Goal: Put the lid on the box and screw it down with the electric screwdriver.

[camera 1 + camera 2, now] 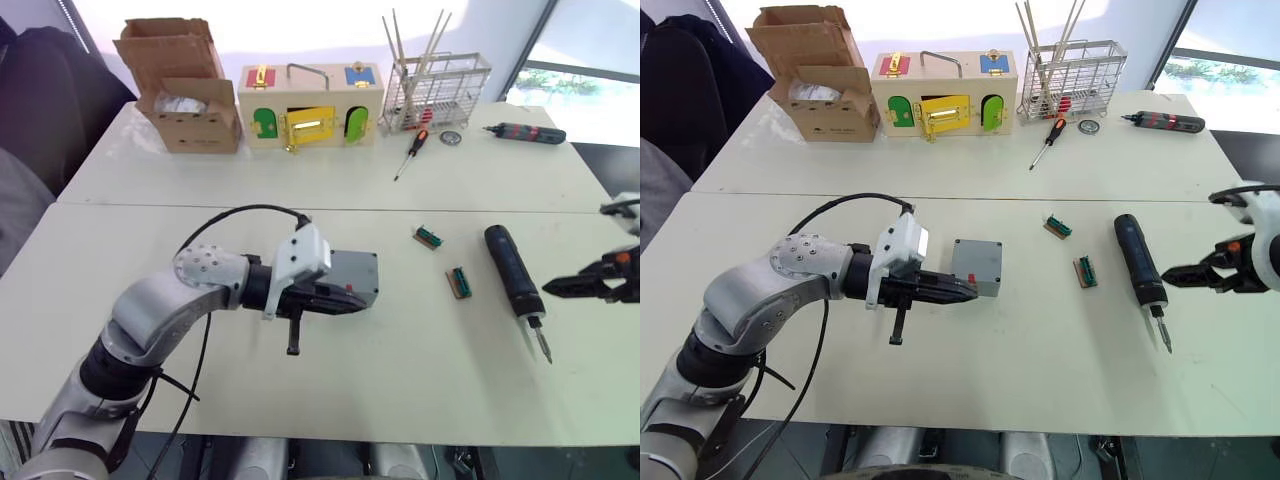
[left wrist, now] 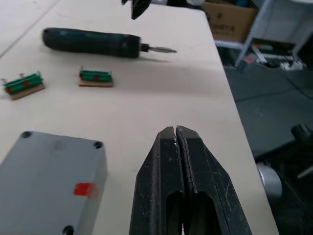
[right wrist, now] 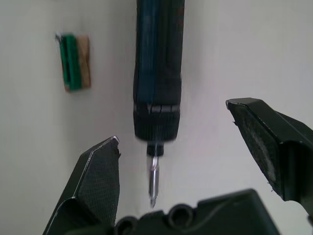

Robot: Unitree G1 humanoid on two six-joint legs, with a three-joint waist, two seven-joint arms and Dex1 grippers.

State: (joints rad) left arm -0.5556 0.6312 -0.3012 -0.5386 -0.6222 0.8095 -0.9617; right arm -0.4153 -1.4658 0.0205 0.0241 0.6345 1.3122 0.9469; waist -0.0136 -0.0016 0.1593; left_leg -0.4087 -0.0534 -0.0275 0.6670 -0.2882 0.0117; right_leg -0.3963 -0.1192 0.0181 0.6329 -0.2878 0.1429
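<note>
reaching with our right gripper [image 3: 181,156] spread wide at the bit end of the electric screwdriver [image 1: 513,271], well right of the box [image 1: 976,266], we judge it rigid, weighty; grip mid-barrel. left gripper [image 2: 177,142] closed empty.

No text, brand or number is showing clearly enough to read. The cardboard carton [image 1: 835,108] is carrying faint dark print on its front, too small to make out. The box [image 2: 51,188] is bearing only a plain red mark [image 2: 84,188] without letters.
</note>
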